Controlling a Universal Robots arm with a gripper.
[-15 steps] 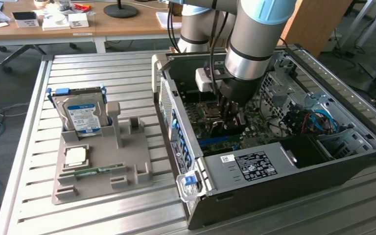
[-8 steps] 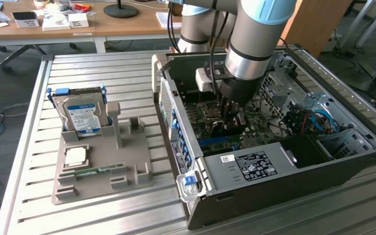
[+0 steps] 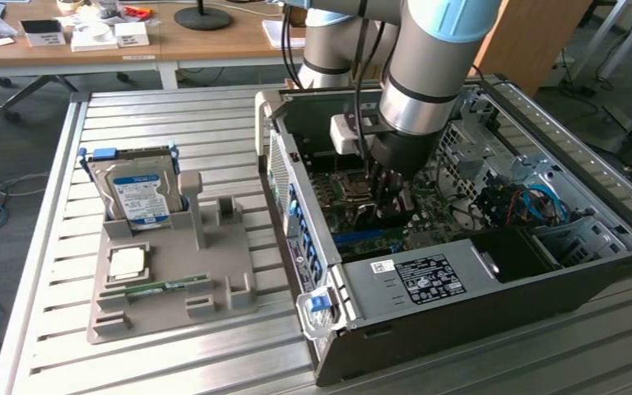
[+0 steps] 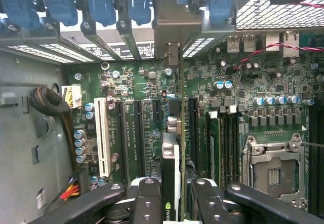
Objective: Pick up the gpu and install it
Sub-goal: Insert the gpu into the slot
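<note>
1. Now the gripper (image 4: 174,203) pinches the gpu (image 4: 171,168) edge-on, one dark finger (image 4: 147,203) pressed to each flat side of the card.
2. Seen from outside, the arm reaches straight down into the open computer case (image 3: 492,271), and the gripper (image 3: 391,193) sits low among the boards.
3. The gpu stands upright over the long black slots in the middle of the motherboard (image 4: 238,97), between the white slot (image 4: 104,138) and the processor socket (image 4: 273,168).
4. Its far end points at the case wall with the blue latches (image 4: 101,6); I cannot tell whether its edge is seated in a slot.
5. On the exterior view's left, well apart from the case, a grey holder (image 3: 223,284) carries a hard drive (image 3: 141,193), a square chip (image 3: 127,263) and a green RAM stick (image 3: 168,286).
</note>
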